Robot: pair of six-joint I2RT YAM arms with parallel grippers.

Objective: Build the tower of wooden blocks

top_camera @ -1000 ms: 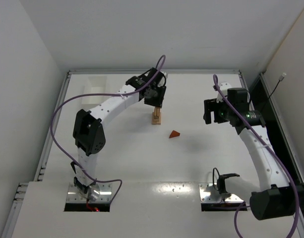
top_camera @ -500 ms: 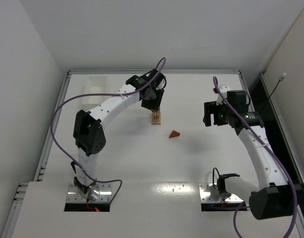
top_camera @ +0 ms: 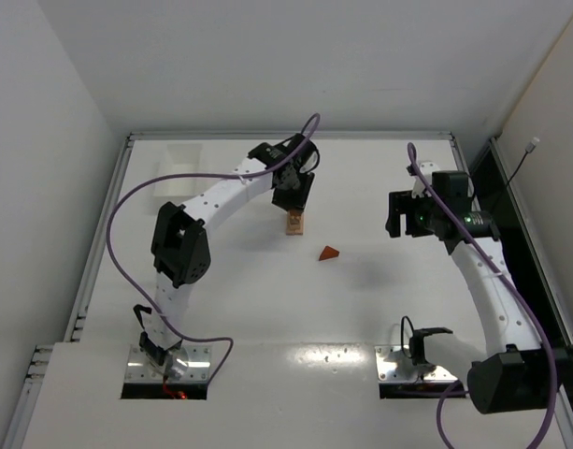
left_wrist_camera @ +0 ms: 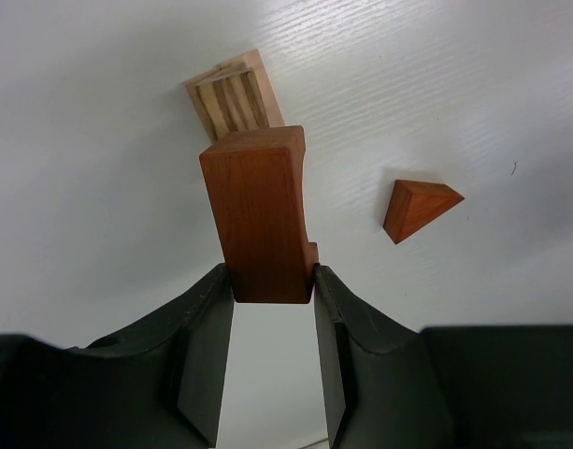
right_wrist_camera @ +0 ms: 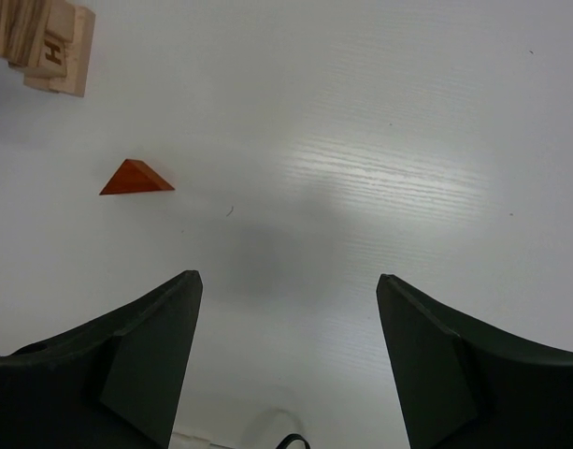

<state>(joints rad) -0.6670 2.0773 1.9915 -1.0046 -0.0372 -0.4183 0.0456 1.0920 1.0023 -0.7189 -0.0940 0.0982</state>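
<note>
Left end effector (left_wrist_camera: 270, 277): fingers clamped on a reddish-brown block (left_wrist_camera: 258, 210), held over the tower (top_camera: 294, 223). Whether block and tower touch cannot be told. The tower stands on the bench (top_camera: 230, 290) at mid-width, nearer the far edge. A reddish-brown wedge (top_camera: 329, 253) lies right of it, apart. Right end effector (right_wrist_camera: 286, 281), towards the right edge: fingers spread wide, nothing held.

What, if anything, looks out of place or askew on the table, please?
Nothing looks damaged or toppled. One reddish-brown triangular wooden wedge lies alone on the table, apart from the tan wooden block tower, where the left gripper holds a reddish-brown wooden bar.
</note>
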